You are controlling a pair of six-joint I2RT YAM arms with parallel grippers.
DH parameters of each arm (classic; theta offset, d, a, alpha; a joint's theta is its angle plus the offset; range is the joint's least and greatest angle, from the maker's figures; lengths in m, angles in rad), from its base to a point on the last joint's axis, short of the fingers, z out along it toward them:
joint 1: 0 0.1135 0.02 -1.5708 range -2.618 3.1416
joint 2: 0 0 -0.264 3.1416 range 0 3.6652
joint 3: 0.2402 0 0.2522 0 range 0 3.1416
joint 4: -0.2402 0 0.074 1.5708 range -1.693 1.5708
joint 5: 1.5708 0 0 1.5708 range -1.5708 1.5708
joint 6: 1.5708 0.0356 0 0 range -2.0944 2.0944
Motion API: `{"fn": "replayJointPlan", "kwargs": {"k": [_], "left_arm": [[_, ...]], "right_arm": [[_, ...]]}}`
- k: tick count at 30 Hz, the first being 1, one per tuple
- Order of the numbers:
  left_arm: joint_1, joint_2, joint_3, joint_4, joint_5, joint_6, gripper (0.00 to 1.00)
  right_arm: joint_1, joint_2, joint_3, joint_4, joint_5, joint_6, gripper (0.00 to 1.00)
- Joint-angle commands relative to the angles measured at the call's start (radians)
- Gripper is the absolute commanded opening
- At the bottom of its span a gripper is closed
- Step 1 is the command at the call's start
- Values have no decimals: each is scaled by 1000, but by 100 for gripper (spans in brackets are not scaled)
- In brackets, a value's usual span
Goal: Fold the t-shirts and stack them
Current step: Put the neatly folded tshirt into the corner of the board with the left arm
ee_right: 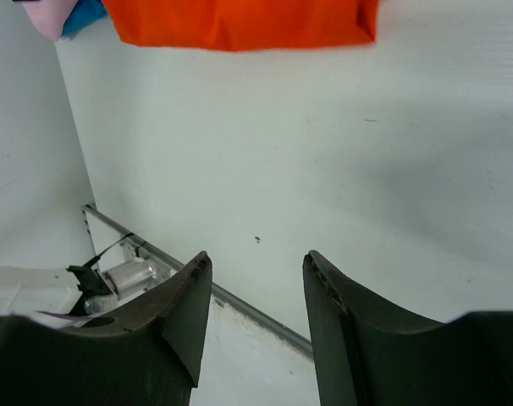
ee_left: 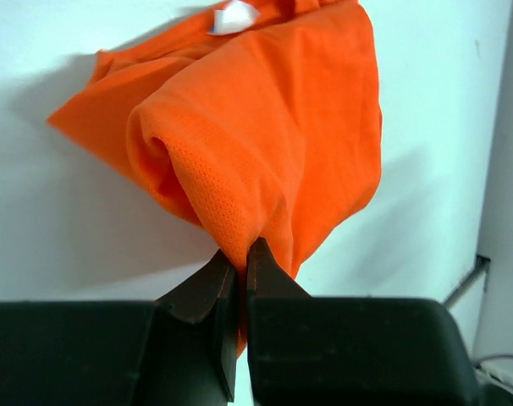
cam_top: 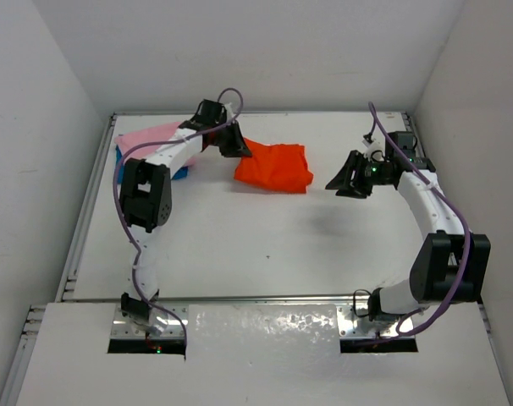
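The white desk (cam_top: 265, 245) carries all three garments in its far half. The orange-red t-shirt (cam_top: 275, 167) lies roughly folded near the far middle, with one edge drawn up off the surface. The pink t-shirt (cam_top: 146, 135) and the blue t-shirt (ee_right: 85, 10) are piled at the far left corner, partly hidden under the left arm. The left hand (ee_left: 242, 252) is seen clamped on a narrow pinch of the orange-red mesh, the fingers pressed together with only a thin ridge of cloth between them. The right hand (ee_right: 256, 269) hovers over bare desk to the right of the shirt, its fingers apart and nothing between them. A white neck label (ee_left: 234, 17) is visible at the shirt's far edge. Several failures are judged possible from this state. Because so little cloth is gripped, the fabric may be pulled out of the pinch under its own weight. Because only one edge is supported, the fold may be opened or bunched if the shirt is lifted or dragged towards the pile. The pink and blue shirts may also be disturbed by the left arm passing close over them.
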Motion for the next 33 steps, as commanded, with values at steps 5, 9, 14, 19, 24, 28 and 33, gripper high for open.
{"fn": "replayJointPlan", "kwargs": {"k": [5,9,14,19,24,28,33], "left_arm": [[68,74,215,-122,-11,102,0],[123,64,232,-118,4,88,0],[158,31,241,-179,-32,120,0],[218,-5,243,-191,-24,203,0],[304,-18,283,-119,64,202,0],[396,-50,294,-73,95,156,0],[522,-125,223,-9,156,85,0]], "right_arm": [[-5,-21,8,24,-13,3,47],[-5,-21,-9,21,-13,-6,47],[-5,-10,-21,26,-13,-5,46],[-5,5,-12,29,-16,1,46],[-4,-1,-23,29,-18,4,45],[-4,-21,-52,20,-13,-6,45],[-4,-38,-79,30,-9,-7,45]]}}
